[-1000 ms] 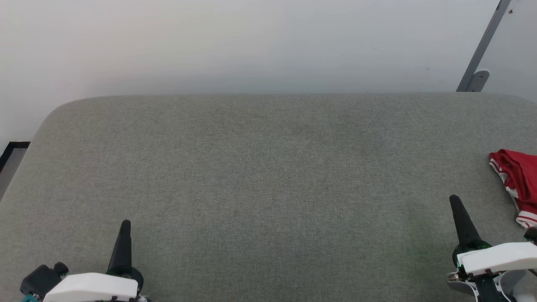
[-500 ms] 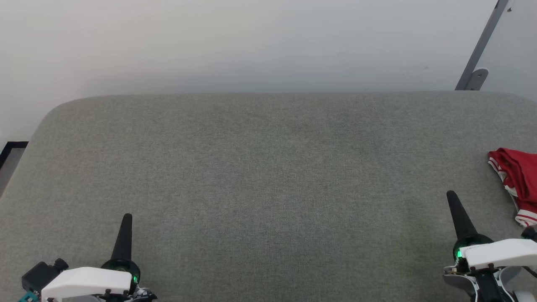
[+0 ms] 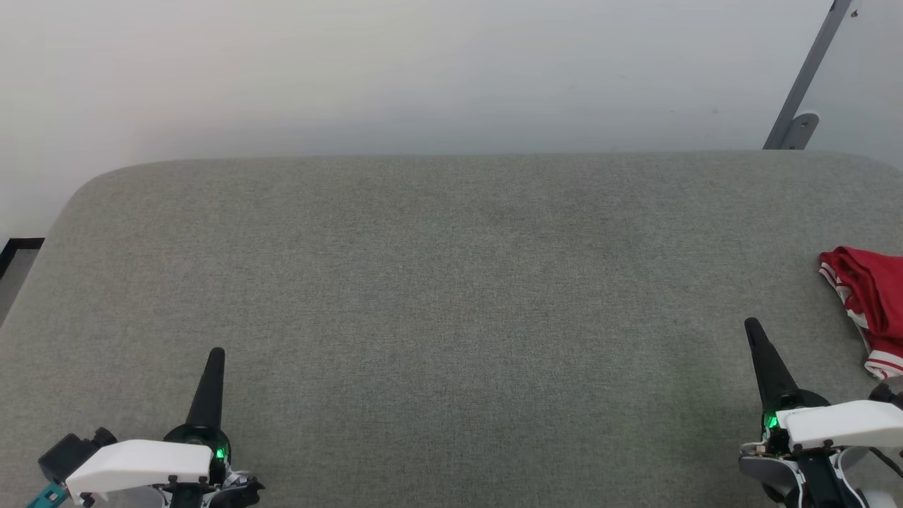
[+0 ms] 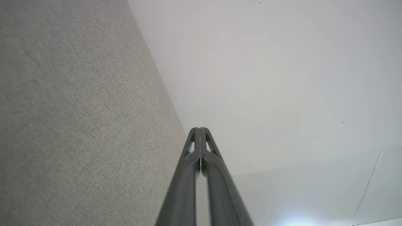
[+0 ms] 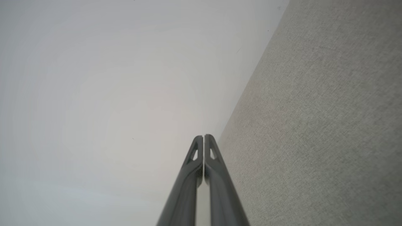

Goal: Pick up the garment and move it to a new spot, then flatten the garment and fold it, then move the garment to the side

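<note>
The garment (image 3: 869,303) lies folded at the far right edge of the head view, red with red-and-white striped trim, partly cut off by the frame. My right gripper (image 3: 753,326) stands low on the right, to the garment's left and apart from it, shut with nothing held. At the lower left my left gripper (image 3: 217,354) is shut and empty, far from the garment. In the left wrist view the left gripper (image 4: 199,129) has its fingers pressed together. The right gripper (image 5: 203,137) looks the same in the right wrist view.
A wide grey fabric-covered table (image 3: 437,282) with rounded far corners spans the head view, a pale wall (image 3: 423,70) behind it. A grey metal bracket (image 3: 801,92) leans at the upper right. A strip of floor (image 3: 14,264) shows past the left edge.
Both grippers have edged forward, away from the near edge, staying shut. The picture has shifted slightly, so the garment sits a touch further left and higher in view.
</note>
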Robot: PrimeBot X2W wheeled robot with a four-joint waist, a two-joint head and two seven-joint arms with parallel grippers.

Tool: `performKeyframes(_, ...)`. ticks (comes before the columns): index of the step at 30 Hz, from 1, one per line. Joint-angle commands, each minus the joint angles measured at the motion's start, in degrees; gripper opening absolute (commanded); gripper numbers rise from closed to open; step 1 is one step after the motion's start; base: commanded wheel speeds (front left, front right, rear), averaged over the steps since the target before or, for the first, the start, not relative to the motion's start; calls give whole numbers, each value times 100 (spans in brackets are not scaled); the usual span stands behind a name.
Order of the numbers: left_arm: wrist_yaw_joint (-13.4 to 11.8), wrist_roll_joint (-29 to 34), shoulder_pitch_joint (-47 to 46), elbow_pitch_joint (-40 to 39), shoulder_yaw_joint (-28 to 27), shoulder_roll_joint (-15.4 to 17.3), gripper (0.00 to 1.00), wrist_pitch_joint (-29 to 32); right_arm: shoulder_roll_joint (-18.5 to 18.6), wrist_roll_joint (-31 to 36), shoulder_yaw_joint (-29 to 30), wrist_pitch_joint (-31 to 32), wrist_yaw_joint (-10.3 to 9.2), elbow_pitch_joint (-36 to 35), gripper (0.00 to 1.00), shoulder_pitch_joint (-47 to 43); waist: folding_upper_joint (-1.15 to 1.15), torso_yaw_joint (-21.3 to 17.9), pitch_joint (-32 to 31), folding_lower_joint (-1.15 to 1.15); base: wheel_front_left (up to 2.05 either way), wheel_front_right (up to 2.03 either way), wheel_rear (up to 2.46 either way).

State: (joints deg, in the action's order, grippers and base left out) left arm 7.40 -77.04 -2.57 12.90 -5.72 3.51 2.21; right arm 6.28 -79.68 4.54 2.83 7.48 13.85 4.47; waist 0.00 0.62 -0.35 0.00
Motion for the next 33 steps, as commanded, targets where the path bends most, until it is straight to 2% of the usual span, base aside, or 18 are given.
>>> performKeyframes(1, 12, -113, -133, -6, -29, -7, 0, 40, -15, -95, 38, 44, 2, -6, 0, 105, 0, -2, 2, 0, 0, 0, 0)
performKeyframes(33, 15, -1356, -362, 102, -81, -55, 0, 397, -319, -1118, 195, 346, 2, 22, 0, 197, 0, -52, 44, 0, 0, 0, 0)
